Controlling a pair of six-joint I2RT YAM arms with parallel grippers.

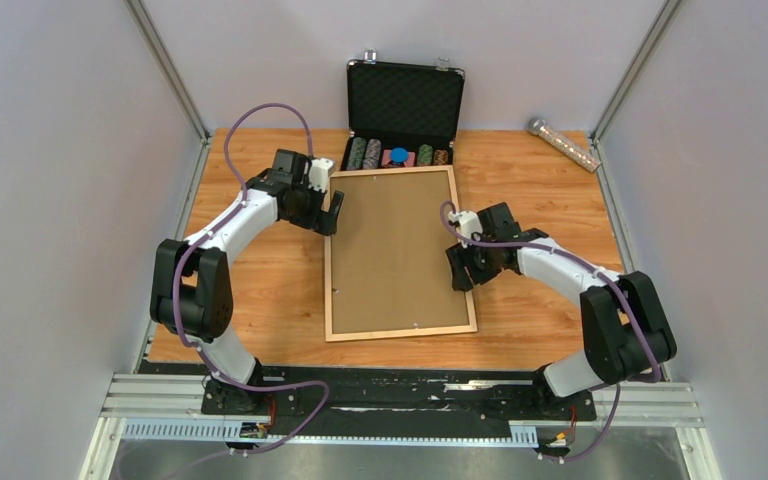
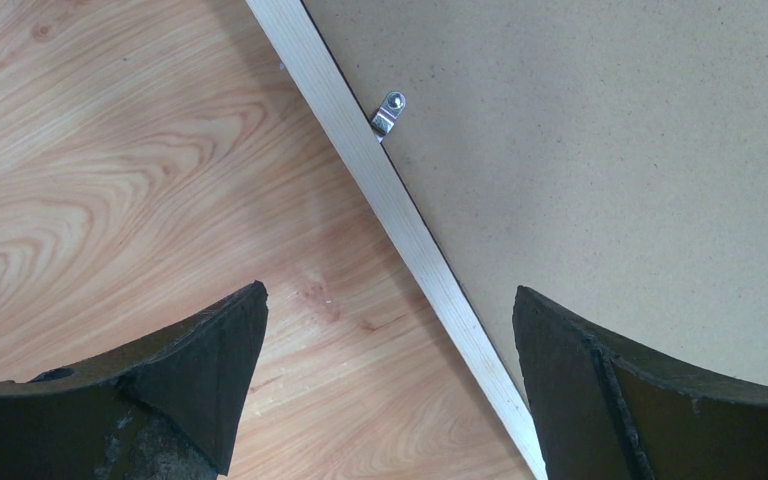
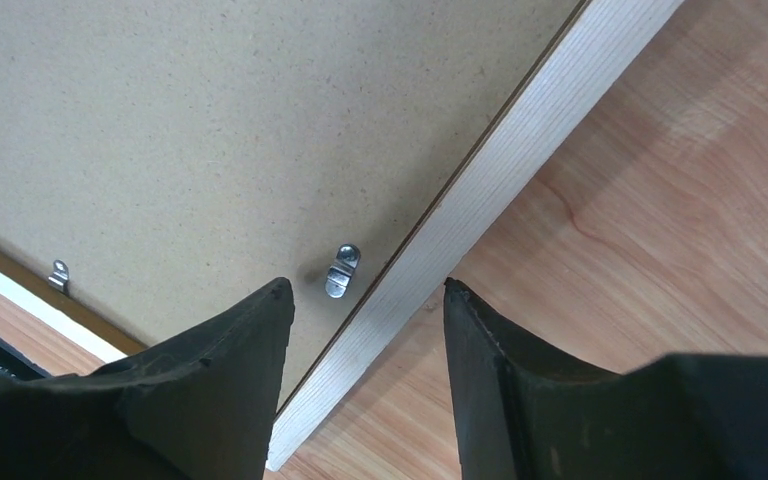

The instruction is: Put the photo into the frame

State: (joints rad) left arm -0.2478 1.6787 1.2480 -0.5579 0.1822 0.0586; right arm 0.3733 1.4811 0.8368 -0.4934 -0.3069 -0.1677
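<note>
The frame [image 1: 327, 270] lies face down in the middle of the table, its light wooden rails around a brown fibreboard backing panel [image 1: 395, 250]. The photo is not in view. My left gripper [image 1: 332, 214] is open and empty, straddling the frame's left rail [image 2: 400, 210] near the far corner, close to a metal clip [image 2: 390, 108]. My right gripper [image 1: 460, 268] is open and empty, straddling the right rail [image 3: 500, 190] nearer its near corner, with a metal clip [image 3: 342, 270] just ahead of the fingertips.
An open black case [image 1: 403, 100] with poker chips stands against the frame's far edge. A shiny tube [image 1: 564, 143] lies at the back right. Grey walls enclose the table on three sides. Another clip [image 3: 58, 275] sits on the frame's short rail.
</note>
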